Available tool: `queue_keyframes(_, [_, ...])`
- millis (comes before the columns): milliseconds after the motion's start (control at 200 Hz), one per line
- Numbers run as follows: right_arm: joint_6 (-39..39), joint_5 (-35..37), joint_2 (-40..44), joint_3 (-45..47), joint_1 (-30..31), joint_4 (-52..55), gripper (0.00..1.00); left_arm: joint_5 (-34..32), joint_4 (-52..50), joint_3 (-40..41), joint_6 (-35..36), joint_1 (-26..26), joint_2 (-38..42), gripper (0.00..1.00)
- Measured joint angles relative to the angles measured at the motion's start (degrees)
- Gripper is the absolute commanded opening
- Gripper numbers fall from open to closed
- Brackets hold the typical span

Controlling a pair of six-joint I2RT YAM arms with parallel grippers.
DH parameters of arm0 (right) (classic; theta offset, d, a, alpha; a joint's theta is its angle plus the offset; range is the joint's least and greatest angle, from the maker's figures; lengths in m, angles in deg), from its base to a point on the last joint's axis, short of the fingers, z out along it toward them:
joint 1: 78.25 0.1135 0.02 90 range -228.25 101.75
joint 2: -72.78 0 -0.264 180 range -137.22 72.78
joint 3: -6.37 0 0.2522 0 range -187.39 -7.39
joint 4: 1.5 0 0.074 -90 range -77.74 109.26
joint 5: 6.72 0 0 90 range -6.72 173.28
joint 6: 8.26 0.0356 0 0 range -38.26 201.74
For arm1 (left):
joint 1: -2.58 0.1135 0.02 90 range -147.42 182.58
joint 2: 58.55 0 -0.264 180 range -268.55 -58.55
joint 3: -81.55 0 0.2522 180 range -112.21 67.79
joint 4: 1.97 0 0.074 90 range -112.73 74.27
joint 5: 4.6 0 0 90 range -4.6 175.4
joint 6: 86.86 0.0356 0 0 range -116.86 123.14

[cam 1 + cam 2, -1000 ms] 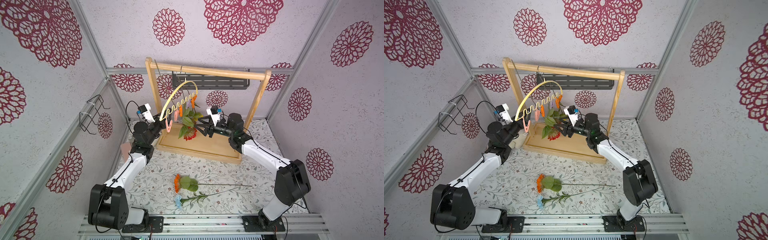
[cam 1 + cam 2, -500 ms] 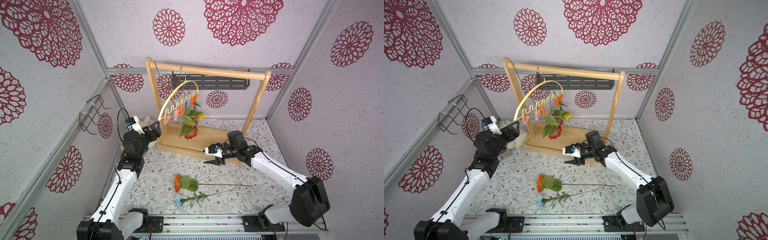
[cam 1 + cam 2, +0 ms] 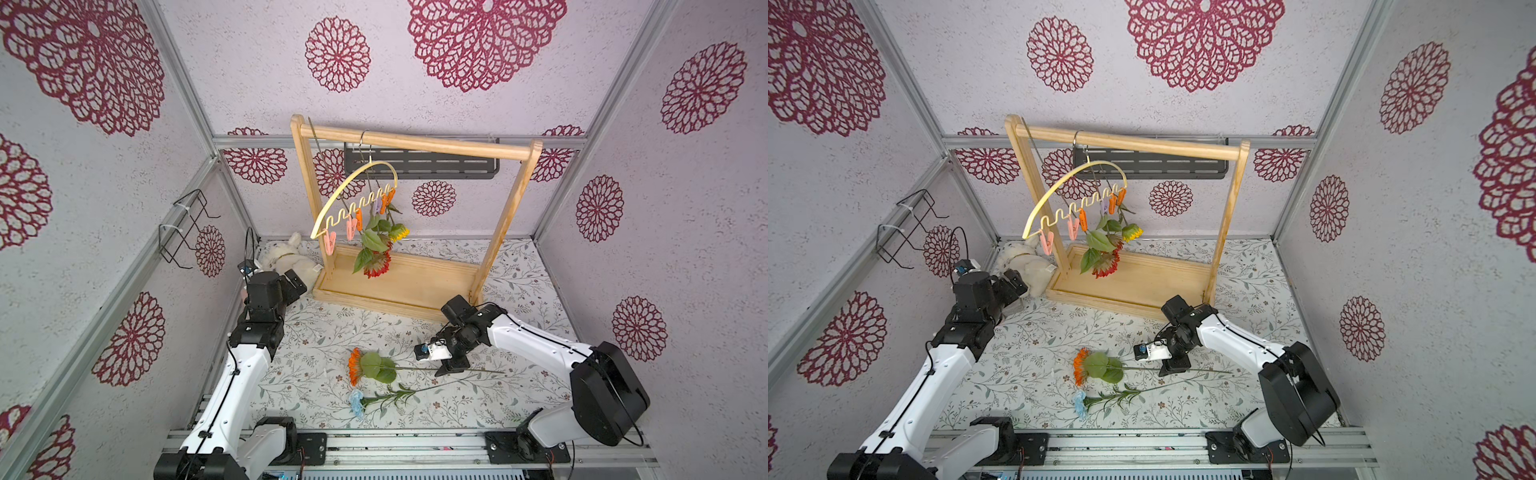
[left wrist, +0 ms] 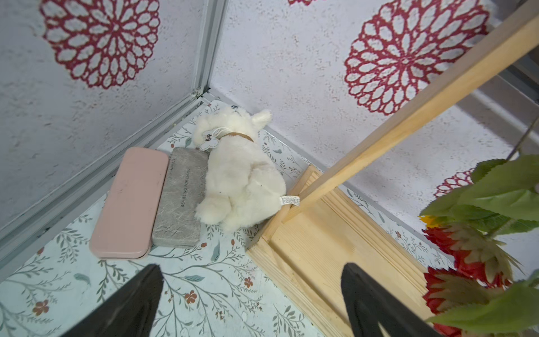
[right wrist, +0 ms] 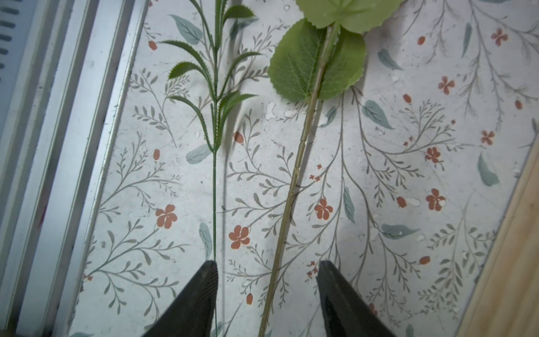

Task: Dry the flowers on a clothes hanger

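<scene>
While three flowers (image 3: 377, 264) aloft, two flat.

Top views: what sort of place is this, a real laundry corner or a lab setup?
Most likely a lab robot cell, not a home: wallpapered panels in an aluminium frame, two arms mounted on a rail, and a staged wooden rack with the clothes hanger and flowers.

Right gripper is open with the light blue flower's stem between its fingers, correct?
No. The right gripper is open, but the stem between its fingers belongs to the orange flower; the light blue flower lies beside one finger. The right wrist view shows it.
</scene>
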Motion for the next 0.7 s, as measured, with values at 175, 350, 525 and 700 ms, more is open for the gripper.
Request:
queue_keyframes(175, [3.96,0.66,-3.87,2.75,1.01,-5.31,0.49,-0.98,-1.22,0.04,-0.55,0.13,0.50,0.98])
queue_keyframes(350, [5.92,1.60,-5.99,5.66,1.11,-9.84,0.41,-2.80,-1.90,0.35,-0.81,0.15,1.49,0.98])
queue_keyframes(525, [7.30,2.47,-6.10,6.95,1.11,-14.40,0.28,-3.80,-2.08,2.51,-0.87,0.15,3.74,0.98])
queue_keyframes(700, [7.58,2.71,-6.10,7.39,1.11,-16.59,0.13,-4.04,-1.68,3.91,0.59,0.15,6.32,0.97])
